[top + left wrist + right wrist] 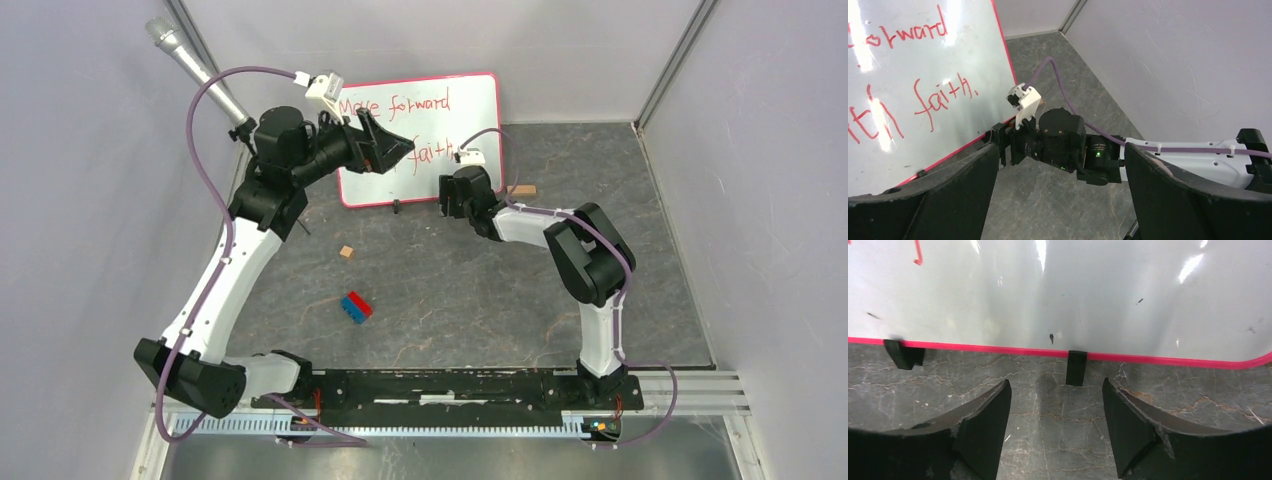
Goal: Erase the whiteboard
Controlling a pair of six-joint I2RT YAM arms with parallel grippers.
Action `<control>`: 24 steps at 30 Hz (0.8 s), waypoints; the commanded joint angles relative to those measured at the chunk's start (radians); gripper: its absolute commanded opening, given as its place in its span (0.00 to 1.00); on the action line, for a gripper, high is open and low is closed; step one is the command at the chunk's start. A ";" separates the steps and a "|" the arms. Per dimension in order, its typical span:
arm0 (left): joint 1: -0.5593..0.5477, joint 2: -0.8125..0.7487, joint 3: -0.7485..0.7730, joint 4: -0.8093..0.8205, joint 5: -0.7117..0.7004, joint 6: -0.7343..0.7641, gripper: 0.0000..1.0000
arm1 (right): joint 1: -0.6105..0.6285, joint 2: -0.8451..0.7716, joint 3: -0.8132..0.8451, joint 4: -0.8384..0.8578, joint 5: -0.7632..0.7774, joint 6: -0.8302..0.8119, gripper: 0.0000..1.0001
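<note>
Over at the left, the left gripper [398,150] hangs wide apart and empty in front of the whiteboard [470,110]. The board stands along the bench's far edge with its red writing [943,95] not yet wiped. To the right, the right gripper [1056,385] sits low over the bench, jaws parted around nothing, lined up with a black clip foot [1076,367] on the bottom rim. I'd say it means to steady the board: best to take the rim squarely and lightly, lest the board tip back.
</note>
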 commanded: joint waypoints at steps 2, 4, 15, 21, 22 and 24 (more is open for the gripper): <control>-0.008 -0.013 -0.006 -0.009 -0.054 0.087 1.00 | 0.000 0.053 0.073 -0.046 0.032 -0.045 0.69; -0.015 -0.034 -0.046 -0.009 -0.090 0.125 1.00 | 0.000 0.063 0.081 -0.049 0.030 -0.059 0.65; -0.017 -0.080 -0.119 -0.005 -0.163 0.148 1.00 | -0.001 0.106 0.155 -0.111 0.066 -0.128 0.46; -0.016 -0.071 -0.120 -0.004 -0.150 0.130 1.00 | -0.001 0.119 0.156 -0.102 0.071 -0.134 0.39; -0.016 -0.068 -0.121 -0.001 -0.142 0.123 1.00 | 0.000 0.124 0.161 -0.103 0.072 -0.134 0.38; -0.017 -0.064 -0.120 0.000 -0.126 0.116 1.00 | 0.000 0.133 0.170 -0.103 0.067 -0.134 0.36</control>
